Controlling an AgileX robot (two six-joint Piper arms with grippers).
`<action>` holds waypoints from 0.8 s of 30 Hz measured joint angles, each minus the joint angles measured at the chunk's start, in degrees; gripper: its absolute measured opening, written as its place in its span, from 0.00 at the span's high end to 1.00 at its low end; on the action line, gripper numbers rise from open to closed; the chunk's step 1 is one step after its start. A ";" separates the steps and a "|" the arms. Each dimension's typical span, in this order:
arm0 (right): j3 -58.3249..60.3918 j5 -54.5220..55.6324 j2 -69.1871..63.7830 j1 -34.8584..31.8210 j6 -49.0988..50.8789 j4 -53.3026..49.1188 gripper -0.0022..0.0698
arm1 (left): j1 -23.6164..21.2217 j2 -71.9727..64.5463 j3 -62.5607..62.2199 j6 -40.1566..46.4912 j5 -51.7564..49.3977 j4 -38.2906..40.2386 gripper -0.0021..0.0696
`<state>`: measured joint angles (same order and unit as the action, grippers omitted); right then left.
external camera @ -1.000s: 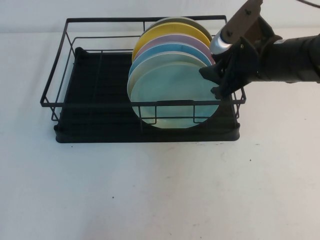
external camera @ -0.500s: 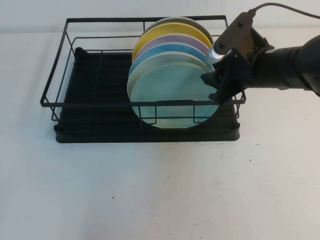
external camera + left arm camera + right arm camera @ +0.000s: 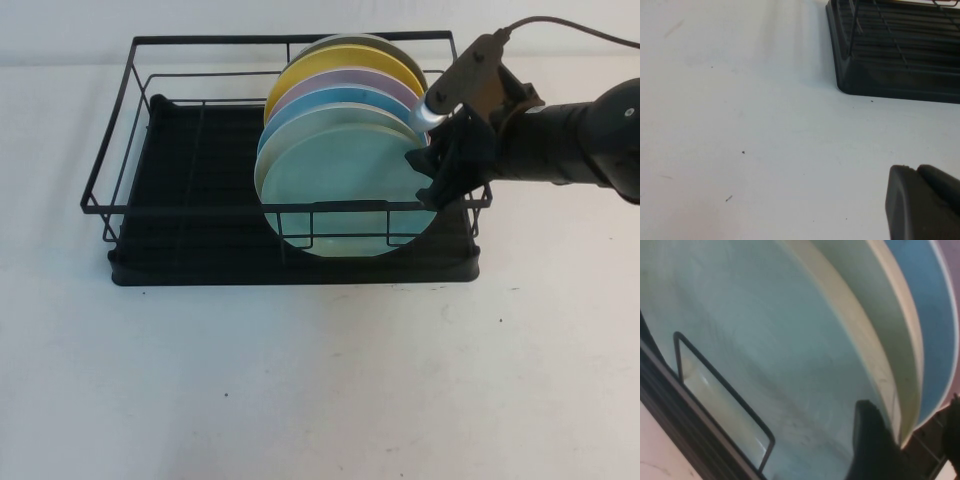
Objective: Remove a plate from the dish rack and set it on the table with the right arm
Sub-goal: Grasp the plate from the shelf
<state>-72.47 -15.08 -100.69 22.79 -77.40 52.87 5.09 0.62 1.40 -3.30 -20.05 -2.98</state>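
White table (image 3: 320, 380) with faint scuffs and specks, bare along the near edge and toward both near corners. No writing legible anywhere. Black dish rack (image 3: 150, 200) toward the far edge, left of centre, holding upright plates at its right end. Mint-green plate (image 3: 345, 185) frontmost, behind the front wire. Right gripper (image 3: 432, 172) at that plate's right rim, fingers parted astride the edge. Left gripper (image 3: 922, 202) low over bare table near the rack's corner; fully shut, empty.

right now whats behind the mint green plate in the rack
Behind the plate in the dish rack: blue, lilac, yellow and grey-green plate rims; their faces are covered. Right gripper straddles its edge, open; left gripper parked.
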 joint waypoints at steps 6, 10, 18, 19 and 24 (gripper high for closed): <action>0.00 0.85 -0.49 0.00 0.00 1.73 0.59 | 0.00 0.00 0.00 0.00 0.00 0.00 0.98; 0.00 1.15 -1.99 0.00 -0.15 2.74 0.60 | 0.00 0.00 0.00 0.00 0.00 0.00 0.98; 0.00 0.68 -2.81 0.09 -0.13 4.26 0.64 | 0.00 0.00 0.00 0.00 0.00 0.00 0.98; 0.00 0.68 -2.81 0.09 -0.13 4.26 0.66 | 0.00 0.00 0.00 0.00 0.00 0.00 0.98; 0.00 0.29 -2.81 0.09 -0.17 4.45 0.80 | 0.00 0.00 0.00 0.00 0.00 0.00 0.98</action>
<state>-72.47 -14.79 -103.50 22.88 -77.57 57.32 5.09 0.62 1.40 -3.30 -20.05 -2.98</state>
